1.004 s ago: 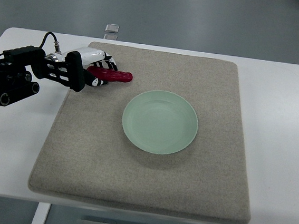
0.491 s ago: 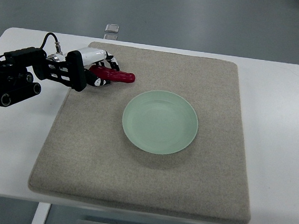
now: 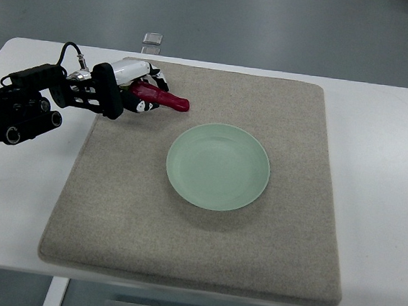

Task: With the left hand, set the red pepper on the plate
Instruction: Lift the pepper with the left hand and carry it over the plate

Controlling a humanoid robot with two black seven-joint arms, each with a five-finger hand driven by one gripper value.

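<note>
A long red pepper (image 3: 164, 99) sticks out to the right of my left hand (image 3: 139, 91), whose fingers are curled around its left end. The pepper appears lifted a little off the grey mat (image 3: 194, 253), its tip pointing right. The pale green plate (image 3: 218, 167) lies in the middle of the mat, below and to the right of the pepper, with nothing on it. My left arm (image 3: 28, 103), black with a cable, comes in from the left edge over the white table. The right hand does not show.
The mat covers most of the white table (image 3: 382, 177). A small clear object (image 3: 153, 39) sits beyond the table's far edge.
My left hand has risen and shifted slightly right and away with the pepper in it; the pepper's tip now reaches farther right. The plate has not moved.
</note>
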